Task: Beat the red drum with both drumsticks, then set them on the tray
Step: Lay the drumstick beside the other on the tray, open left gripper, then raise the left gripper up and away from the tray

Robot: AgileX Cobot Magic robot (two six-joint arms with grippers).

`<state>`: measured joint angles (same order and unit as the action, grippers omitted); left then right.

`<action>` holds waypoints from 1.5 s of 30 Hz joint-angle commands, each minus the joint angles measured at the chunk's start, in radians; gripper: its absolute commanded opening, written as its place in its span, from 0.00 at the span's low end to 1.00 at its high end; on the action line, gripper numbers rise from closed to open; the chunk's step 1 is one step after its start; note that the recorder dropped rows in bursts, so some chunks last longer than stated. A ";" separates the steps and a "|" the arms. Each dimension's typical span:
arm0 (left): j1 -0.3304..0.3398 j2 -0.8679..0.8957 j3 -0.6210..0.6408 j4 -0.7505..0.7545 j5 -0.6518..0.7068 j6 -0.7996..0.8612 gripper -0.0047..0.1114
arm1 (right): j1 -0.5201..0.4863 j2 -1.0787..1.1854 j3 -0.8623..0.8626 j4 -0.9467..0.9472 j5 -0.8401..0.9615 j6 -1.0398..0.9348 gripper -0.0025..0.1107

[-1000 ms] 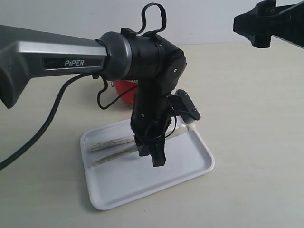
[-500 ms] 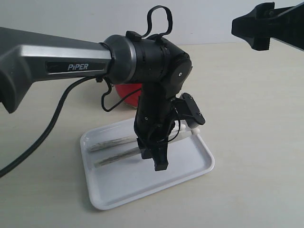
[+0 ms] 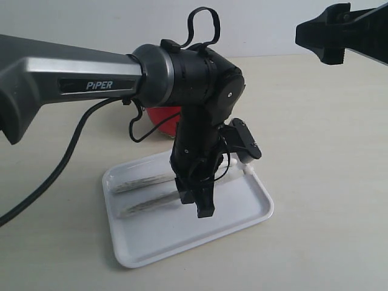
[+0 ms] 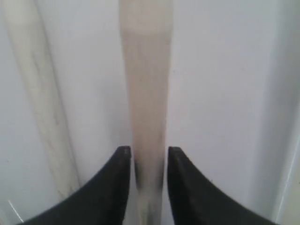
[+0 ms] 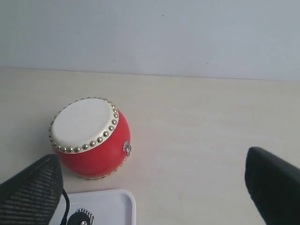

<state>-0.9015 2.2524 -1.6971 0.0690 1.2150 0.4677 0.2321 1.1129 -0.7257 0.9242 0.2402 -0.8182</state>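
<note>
We find the two drumsticks lying side by side, roughly parallel, in the tray (image 3: 245,213): the farther drumstick (image 3: 142,181) and the nearer drumstick (image 3: 148,205). The left gripper (image 3: 205,209) points steeply down onto the nearer one, its wrist bent sharply below a forearm that reaches in level from the left. Up close, its black fingers (image 4: 110,187) flank that stick on both sides; whether they pinch it or stand just clear we cannot tell. The red drum (image 5: 89,138) stands upright on the table (image 3: 321,182) behind the tray, largely hidden by the arm. The right gripper (image 5: 152,157) hangs high at the right, well apart from the tray, its jaws spread wide and holding nothing.
</note>
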 commanded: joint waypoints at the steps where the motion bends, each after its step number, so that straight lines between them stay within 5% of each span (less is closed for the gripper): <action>1: -0.003 -0.004 -0.007 0.015 0.006 -0.019 0.46 | -0.006 0.001 0.002 -0.008 0.013 0.002 0.95; 5: -0.003 -0.004 -0.007 0.032 0.006 -0.028 0.53 | -0.006 0.001 0.002 -0.008 0.013 0.002 0.95; 18: -0.003 -0.050 -0.007 0.087 0.006 -0.060 0.51 | -0.006 0.001 0.002 -0.008 0.017 0.002 0.95; 21: -0.003 -0.089 -0.007 0.085 0.006 -0.062 0.41 | -0.006 0.001 0.002 -0.008 0.024 0.002 0.95; 27: -0.003 -0.175 -0.007 0.074 0.006 -0.163 0.04 | -0.006 0.001 0.002 -0.012 0.028 0.002 0.95; 31: -0.003 -0.229 -0.003 0.042 0.006 -0.222 0.04 | -0.006 0.001 0.002 -0.038 0.057 0.002 0.95; 36: -0.003 -0.312 0.057 -0.069 -0.150 -0.214 0.04 | -0.006 0.001 0.002 -0.084 0.088 -0.002 0.95; 45: 0.049 -0.505 0.392 -0.114 -0.652 -0.224 0.04 | -0.006 0.001 0.002 -0.096 0.110 0.002 0.95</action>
<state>-0.8810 1.8070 -1.4017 -0.0189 0.7201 0.2552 0.2309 1.1129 -0.7257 0.8382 0.3423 -0.8182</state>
